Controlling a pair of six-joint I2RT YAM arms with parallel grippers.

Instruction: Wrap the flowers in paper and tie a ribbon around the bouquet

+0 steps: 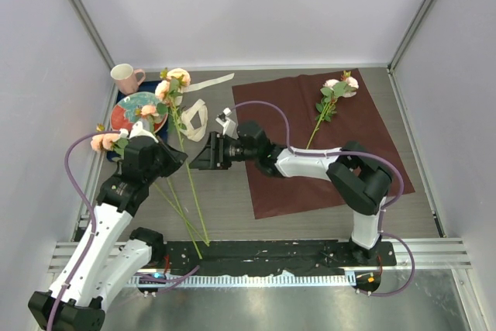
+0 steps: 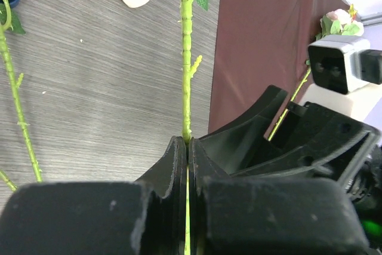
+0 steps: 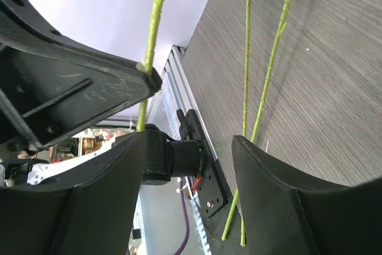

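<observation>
My left gripper (image 2: 187, 141) is shut on a thin green flower stem (image 2: 186, 76), which runs on from the jaws toward leaves beside the ribbon (image 1: 194, 119). My right gripper (image 3: 190, 141) faces it from the right, open, with nothing between its fingers. The held stem (image 3: 152, 22) passes just outside its left finger. Two other stems (image 3: 262, 88) lie flat on the table. Several pink-peach flowers (image 1: 172, 81) lie at the left. One flower (image 1: 335, 94) lies on the deep-red paper (image 1: 364, 145), which is spread flat at the right.
A pink mug (image 1: 126, 77) stands at the back left. Next to it a patterned plate (image 1: 133, 108) sits on a dark blue tray (image 1: 114, 154), with a flower head on it. The arms' base rail (image 1: 256, 253) runs along the near edge. White walls enclose the table.
</observation>
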